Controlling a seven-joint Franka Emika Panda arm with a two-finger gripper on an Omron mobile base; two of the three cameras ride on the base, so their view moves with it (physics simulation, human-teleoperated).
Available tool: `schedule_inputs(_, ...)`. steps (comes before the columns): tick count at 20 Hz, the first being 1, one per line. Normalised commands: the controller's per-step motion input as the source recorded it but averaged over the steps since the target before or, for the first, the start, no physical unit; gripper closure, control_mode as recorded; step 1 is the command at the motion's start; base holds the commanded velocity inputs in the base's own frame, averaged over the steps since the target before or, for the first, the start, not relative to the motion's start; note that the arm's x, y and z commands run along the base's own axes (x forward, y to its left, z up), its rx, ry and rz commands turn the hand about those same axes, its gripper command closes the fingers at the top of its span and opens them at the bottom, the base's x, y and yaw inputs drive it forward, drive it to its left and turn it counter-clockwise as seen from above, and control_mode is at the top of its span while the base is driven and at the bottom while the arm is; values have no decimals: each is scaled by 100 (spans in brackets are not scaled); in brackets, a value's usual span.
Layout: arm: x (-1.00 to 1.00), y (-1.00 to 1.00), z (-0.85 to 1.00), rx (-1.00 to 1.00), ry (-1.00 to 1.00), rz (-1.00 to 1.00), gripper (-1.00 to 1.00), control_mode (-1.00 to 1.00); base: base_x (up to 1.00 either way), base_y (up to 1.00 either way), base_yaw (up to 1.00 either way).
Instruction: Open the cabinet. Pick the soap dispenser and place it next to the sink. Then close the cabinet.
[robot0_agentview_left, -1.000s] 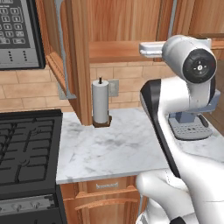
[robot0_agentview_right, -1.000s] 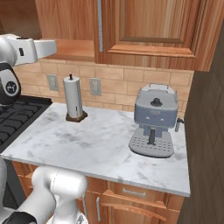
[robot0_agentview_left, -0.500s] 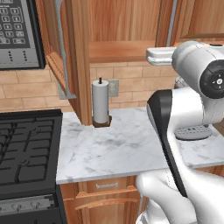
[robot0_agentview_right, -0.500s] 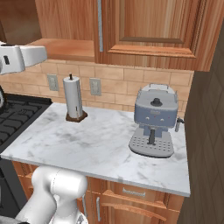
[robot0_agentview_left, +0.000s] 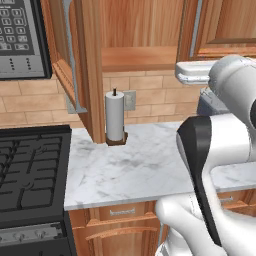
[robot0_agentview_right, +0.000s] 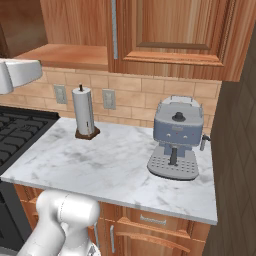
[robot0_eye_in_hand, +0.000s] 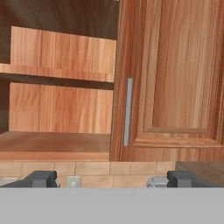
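Observation:
The cabinet hangs above the counter with its left door swung open and its right door shut. The wooden shelf floor and the upper shelf behind the open door are bare. A long silver bar handle runs down the shut door's edge. My gripper is open, with both dark fingertips spread wide and nothing between them. It faces the cabinet front from a short distance. The white hand hovers level with the shelf floor. The soap dispenser and the sink are out of view.
A white paper towel roll stands on the marble counter by the wall. A grey-blue coffee machine sits at the right. The black stove lies to the left, under a microwave. Drawers run below the counter.
The hand has drifted right and slightly down in the left base view, and left and down in the right base view. The jaws stayed open, and nothing on the counter moved.

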Motion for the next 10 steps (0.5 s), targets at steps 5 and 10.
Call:
schedule_inputs(5, -32, 6, 0, 0, 0, 20, -100, -100, 0, 0, 0)
schedule_inputs(10, -21, 20, 0, -6, -2, 45, -100, -100, 0, 0, 0)
